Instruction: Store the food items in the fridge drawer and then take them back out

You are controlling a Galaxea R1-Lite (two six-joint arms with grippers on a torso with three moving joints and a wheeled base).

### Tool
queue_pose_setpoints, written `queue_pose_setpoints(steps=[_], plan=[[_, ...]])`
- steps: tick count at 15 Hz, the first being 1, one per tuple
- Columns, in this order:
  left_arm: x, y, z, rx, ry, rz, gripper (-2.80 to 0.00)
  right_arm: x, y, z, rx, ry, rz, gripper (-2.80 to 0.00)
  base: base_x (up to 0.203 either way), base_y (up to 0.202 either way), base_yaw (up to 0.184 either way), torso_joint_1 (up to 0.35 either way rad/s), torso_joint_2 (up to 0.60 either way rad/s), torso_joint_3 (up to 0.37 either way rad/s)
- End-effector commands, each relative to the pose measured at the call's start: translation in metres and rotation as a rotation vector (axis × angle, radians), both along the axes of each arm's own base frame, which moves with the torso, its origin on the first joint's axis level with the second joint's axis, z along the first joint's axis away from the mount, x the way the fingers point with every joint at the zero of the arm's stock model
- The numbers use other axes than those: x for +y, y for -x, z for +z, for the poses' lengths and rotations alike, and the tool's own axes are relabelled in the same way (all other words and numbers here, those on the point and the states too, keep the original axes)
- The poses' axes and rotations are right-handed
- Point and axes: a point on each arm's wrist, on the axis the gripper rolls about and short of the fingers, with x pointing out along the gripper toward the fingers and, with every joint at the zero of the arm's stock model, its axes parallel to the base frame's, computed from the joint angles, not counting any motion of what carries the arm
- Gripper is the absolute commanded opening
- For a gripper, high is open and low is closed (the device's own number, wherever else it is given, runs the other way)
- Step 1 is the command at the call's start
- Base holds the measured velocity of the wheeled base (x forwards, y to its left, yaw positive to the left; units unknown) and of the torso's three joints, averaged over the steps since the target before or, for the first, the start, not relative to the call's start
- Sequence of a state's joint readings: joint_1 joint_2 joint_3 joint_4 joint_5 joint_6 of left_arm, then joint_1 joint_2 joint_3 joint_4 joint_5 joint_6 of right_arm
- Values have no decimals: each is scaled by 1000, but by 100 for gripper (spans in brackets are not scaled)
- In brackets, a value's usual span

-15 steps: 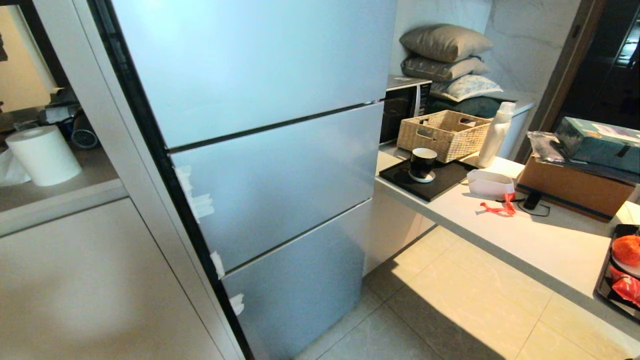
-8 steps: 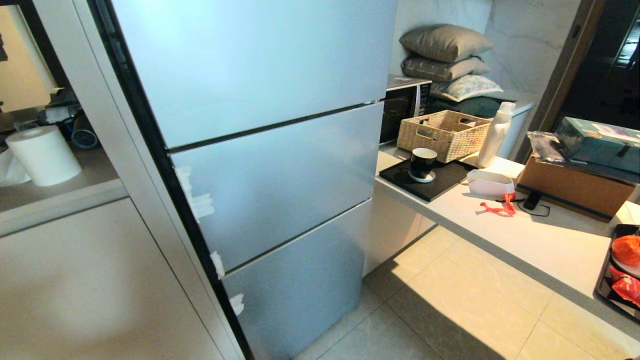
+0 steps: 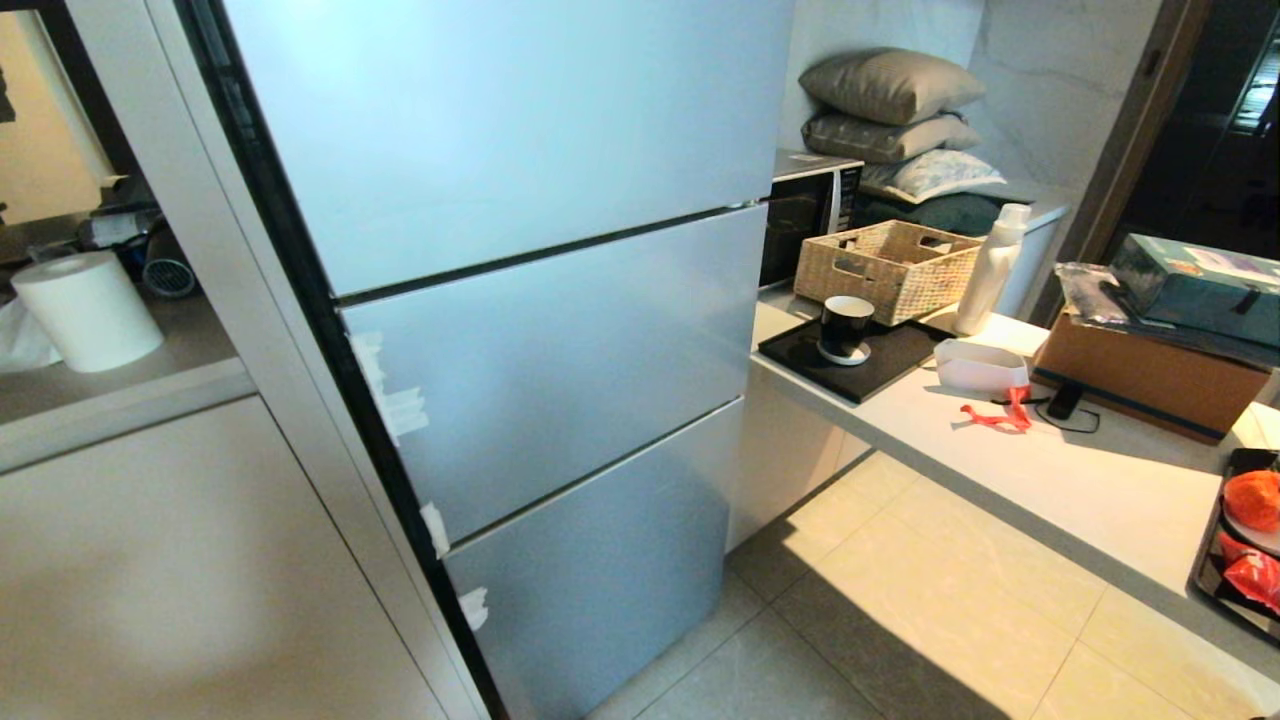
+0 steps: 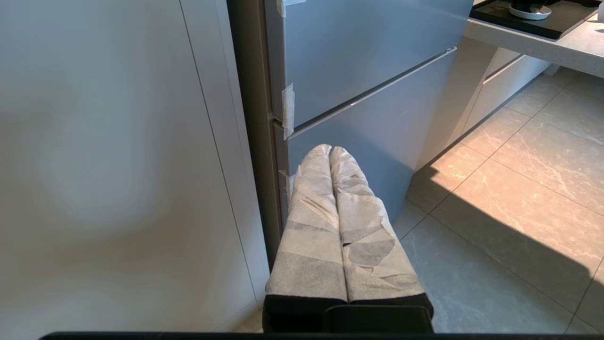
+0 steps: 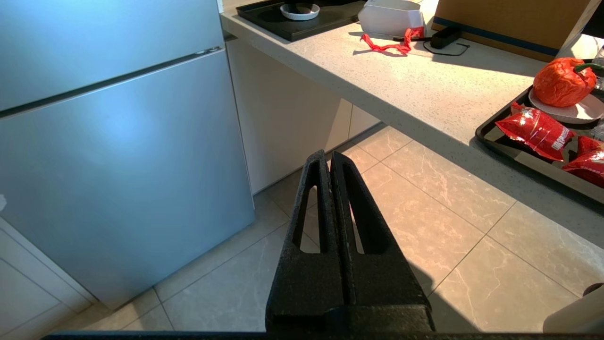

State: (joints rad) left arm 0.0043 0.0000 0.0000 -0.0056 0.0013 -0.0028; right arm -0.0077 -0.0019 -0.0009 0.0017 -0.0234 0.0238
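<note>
A bright red pepper-like food item (image 3: 1252, 498) with a green stem (image 5: 562, 81) sits on a white plate in a black tray (image 5: 500, 141) at the counter's right end. The fridge drawer is hidden behind the shut silver-blue fridge doors (image 3: 560, 340). Neither arm shows in the head view. My left gripper (image 4: 330, 150), wrapped in white tape, is shut and empty, low before the fridge's bottom left corner. My right gripper (image 5: 328, 156), black, is shut and empty over the floor tiles between fridge and counter.
Red snack packets (image 5: 535, 131) lie in the same tray. On the counter (image 3: 1000, 470) stand a cup on a black tray (image 3: 845, 328), a wicker basket (image 3: 885, 268), a white bottle (image 3: 990, 270) and a cardboard box (image 3: 1150, 375). A paper roll (image 3: 88, 310) sits on the left shelf.
</note>
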Motion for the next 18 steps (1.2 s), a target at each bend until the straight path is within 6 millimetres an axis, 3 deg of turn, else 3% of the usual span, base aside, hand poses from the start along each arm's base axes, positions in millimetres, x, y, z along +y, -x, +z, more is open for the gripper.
queue_pose_setpoints(steps=[1,18], plan=[[0,0,0,1,0,1,-280,0,0,0,4,-1,0,-280,0,0,0,0,0,0],[0,0,0,1,-3,1,-280,0,0,0,1,-19,-6,-280,0,0,0,0,0,0]])
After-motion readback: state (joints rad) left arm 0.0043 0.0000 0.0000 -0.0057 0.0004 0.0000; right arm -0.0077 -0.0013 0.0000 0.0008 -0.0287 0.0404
